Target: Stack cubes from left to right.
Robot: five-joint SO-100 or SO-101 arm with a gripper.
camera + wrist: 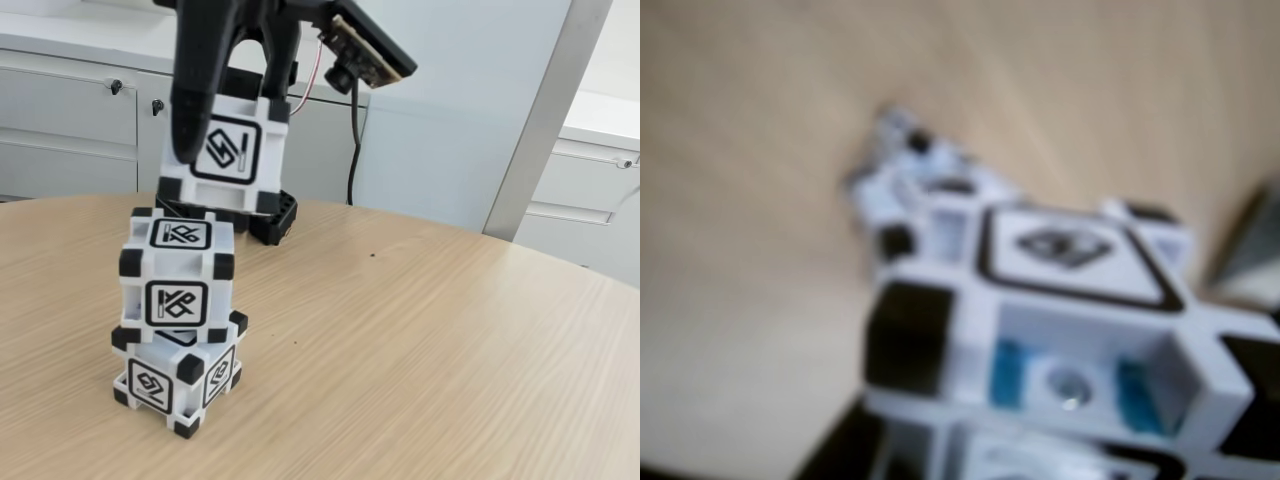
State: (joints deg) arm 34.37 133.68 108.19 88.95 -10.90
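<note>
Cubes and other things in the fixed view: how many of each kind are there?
Cubes: 3, namely bottom cube, middle cube, held cube
Gripper: 1
Table: 1
Cabinets: 2, left cabinet and right cabinet
Total: 7

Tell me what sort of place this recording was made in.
Probably an office or meeting room: a round wood-grain table, pale grey cabinets with locks along the wall, and a plain light partition behind the arm. Nothing domestic is in sight.
</note>
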